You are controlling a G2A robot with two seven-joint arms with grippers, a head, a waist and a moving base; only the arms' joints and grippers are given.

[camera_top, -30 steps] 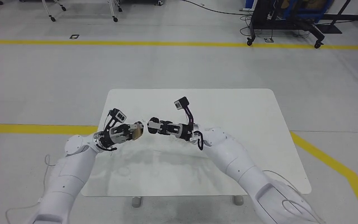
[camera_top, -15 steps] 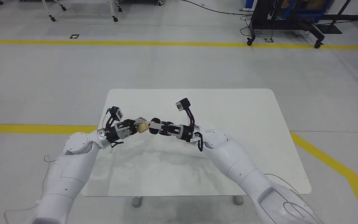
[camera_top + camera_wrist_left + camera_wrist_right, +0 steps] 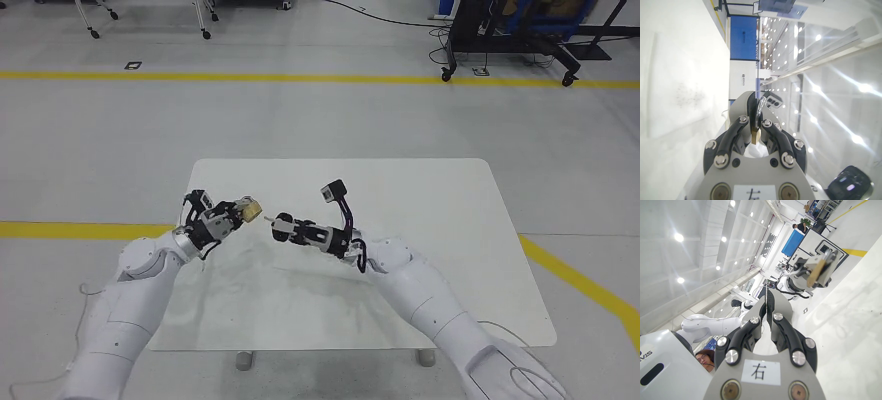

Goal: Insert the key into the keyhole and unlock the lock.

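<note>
1. The left gripper is clamped on the brass lock, holding it above the white table.
2. The right gripper pinches the key, which is near the lock but not touching it.

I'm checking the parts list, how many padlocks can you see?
1. The padlock is clamped in the left gripper above the table, across a gap from the key in the right gripper. Nothing here looks able to hide another.
</note>
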